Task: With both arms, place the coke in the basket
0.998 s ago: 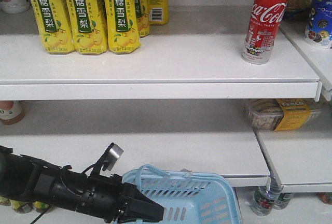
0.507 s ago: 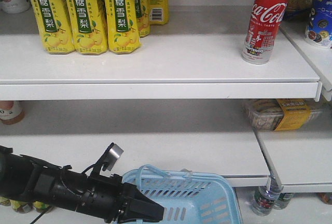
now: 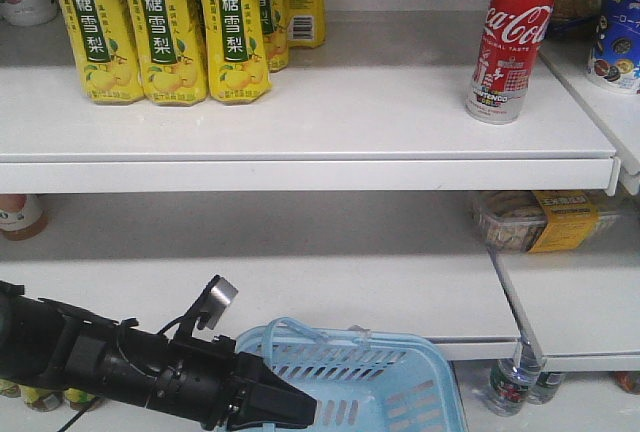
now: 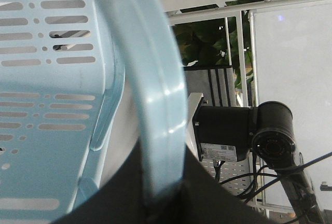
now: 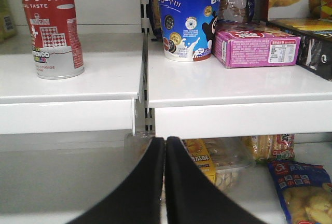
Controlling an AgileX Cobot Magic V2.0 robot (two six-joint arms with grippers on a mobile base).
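The coke (image 3: 510, 42), a tall red can with white script, stands upright on the upper shelf at the right. It also shows at the top left of the right wrist view (image 5: 52, 27). The light blue basket (image 3: 400, 392) hangs low in front of the bottom shelf. My left gripper (image 3: 290, 410) is shut on the basket's handle (image 4: 155, 94), which runs up between the black fingers (image 4: 163, 182). My right gripper (image 5: 165, 146) is shut and empty. It points at the shelf post below and to the right of the coke. The right arm is out of the front view.
Yellow drink bottles (image 3: 160, 27) stand at the upper shelf's back left. A blue cup (image 5: 189, 16) and a pink box (image 5: 257, 45) sit on the neighbouring shelf to the right of the coke. A clear snack tray (image 3: 530, 220) lies on the shelf below. Bottles (image 3: 515, 382) stand underneath.
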